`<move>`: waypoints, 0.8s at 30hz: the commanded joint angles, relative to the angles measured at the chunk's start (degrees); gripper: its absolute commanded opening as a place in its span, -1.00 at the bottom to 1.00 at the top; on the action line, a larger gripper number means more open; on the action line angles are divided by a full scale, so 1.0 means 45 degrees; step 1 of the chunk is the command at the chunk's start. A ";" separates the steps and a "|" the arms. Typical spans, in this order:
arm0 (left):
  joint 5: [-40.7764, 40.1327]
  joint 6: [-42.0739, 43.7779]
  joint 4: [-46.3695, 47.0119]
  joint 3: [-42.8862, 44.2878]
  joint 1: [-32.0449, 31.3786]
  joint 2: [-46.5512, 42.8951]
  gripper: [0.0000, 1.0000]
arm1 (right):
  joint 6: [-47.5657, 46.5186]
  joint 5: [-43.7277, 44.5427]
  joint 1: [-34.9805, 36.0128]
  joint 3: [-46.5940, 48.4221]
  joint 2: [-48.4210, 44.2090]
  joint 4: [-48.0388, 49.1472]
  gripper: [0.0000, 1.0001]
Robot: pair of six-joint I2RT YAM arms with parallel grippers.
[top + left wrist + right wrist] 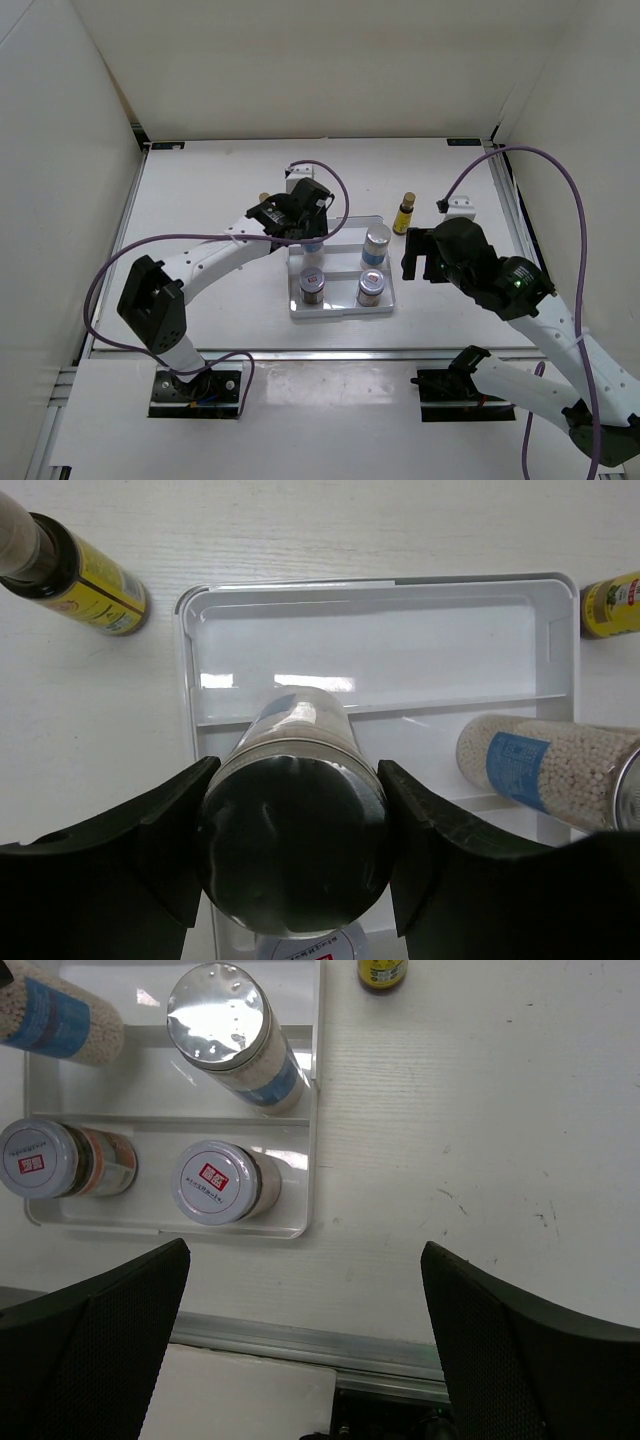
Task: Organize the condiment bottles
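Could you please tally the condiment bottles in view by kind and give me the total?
Slim amber glass bottle with gold cap: 2
White blue-labelled bottle with silver cap: 2
Short round jar with pale red-marked lid: 2
Total: 6

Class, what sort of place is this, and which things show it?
Probably a robot lab test cell: plain white walls box in a table, with a cabled left arm and right arm bolted at its near edge.
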 commanded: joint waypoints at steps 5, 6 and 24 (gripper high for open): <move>-0.0095 -0.0684 0.0065 -0.0053 -0.0531 -0.0281 -0.78 | 0.0112 -0.0042 0.0052 -0.0357 -0.0389 -0.0046 1.00; -0.0269 -0.0684 0.0065 -0.0169 -0.0649 -0.0438 -0.78 | 0.0114 -0.0042 0.0052 -0.0358 -0.0505 -0.0046 1.00; -0.1462 -0.0586 -0.1068 -0.0561 -0.1470 -0.0890 -0.41 | 0.0348 -0.0315 0.0052 -0.0475 -0.0506 -0.0046 1.00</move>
